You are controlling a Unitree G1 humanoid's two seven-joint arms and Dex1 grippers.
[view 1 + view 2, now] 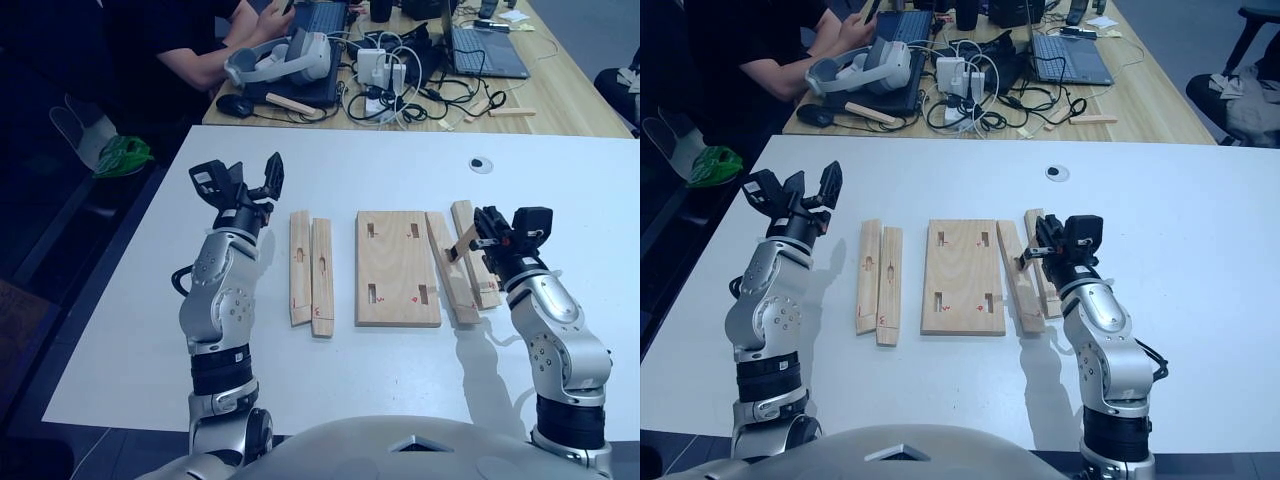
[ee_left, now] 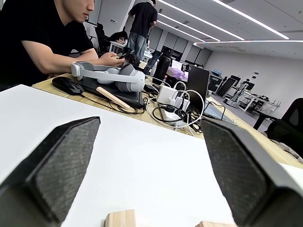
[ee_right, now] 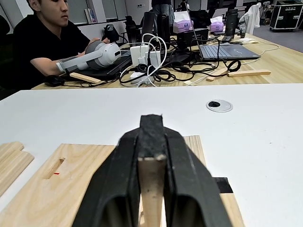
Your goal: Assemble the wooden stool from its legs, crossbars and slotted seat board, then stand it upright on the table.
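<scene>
Slotted seat board [image 1: 398, 268] lying flat on the white table [image 1: 560, 200], slots facing up. Two wooden legs [image 1: 300, 265] lie side by side to the board's left, and two further wooden pieces [image 1: 449, 277] lie angled just beside its right edge. Above these, the right gripper [image 1: 478, 238] is clamped on a thin crossbar [image 1: 460, 244]. The left gripper [image 1: 255, 180], left of and beyond the board, gapes wide and holds nothing.

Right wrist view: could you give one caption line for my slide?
Right gripper shut on a thin wooden piece, near the slotted seat board.
</scene>
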